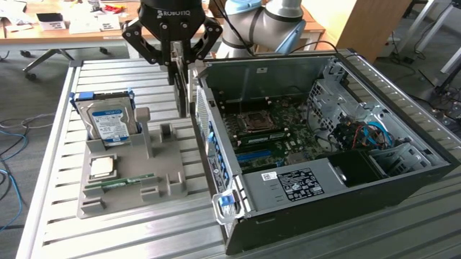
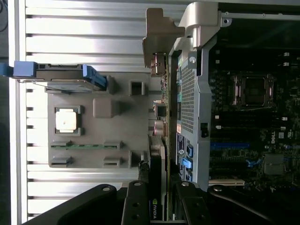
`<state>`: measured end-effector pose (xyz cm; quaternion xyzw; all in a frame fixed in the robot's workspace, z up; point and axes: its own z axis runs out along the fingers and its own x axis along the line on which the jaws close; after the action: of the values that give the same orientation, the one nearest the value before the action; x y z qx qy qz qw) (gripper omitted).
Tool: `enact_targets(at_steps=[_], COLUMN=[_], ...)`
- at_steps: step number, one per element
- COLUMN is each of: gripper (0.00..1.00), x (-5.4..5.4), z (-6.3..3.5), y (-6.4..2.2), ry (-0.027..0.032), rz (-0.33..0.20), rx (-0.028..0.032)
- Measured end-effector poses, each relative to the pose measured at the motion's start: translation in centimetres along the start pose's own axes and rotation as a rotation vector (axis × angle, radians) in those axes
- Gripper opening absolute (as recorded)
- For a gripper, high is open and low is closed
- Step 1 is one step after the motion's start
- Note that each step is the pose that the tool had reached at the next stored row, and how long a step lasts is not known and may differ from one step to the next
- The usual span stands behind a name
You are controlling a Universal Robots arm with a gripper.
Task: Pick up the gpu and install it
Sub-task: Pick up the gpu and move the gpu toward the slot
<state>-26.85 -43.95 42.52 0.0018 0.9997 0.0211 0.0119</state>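
One gpu (image 1: 183,100) hangs on its edge in the upper middle of the exterior view, pinched tight by the one gripper (image 1: 182,70). It is just beside the open case (image 1: 403,183). One grey tray (image 1: 169,156) (one hard drive (image 1: 109,121), one chip (image 1: 101,167), one green stick (image 1: 122,182)) sits left of it, with bare bench (image 1: 108,237) at the lower left.

Ribbed bare-metal table (image 1: 144,237); matt plastic tray (image 1: 169,162); gpu (image 1: 181,91) bracket silvery metal.

The silver-grey arm (image 1: 277,16) with pale blue joint caps carries a black gripper (image 1: 181,81) lettered ROBOTIQ in white, with bolted linkage fingers (image 1: 142,47).
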Motion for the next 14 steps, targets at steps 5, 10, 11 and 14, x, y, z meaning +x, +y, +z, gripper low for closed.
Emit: enact_targets(at_steps=[5, 10, 11, 14], gripper=[0.27, 0.27, 0.27, 0.27], x=[-0.6, -1.2, -1.3, -1.6], z=[0.02, 0.03, 0.03, 0.04], y=[0.0, 0.01, 0.01, 0.01], ry=[0.0, 0.0, 0.0001, 0.0001], rz=[0.0, 0.0, 0.0, 0.0], rx=[0.0, 0.0, 0.0001, 0.0])
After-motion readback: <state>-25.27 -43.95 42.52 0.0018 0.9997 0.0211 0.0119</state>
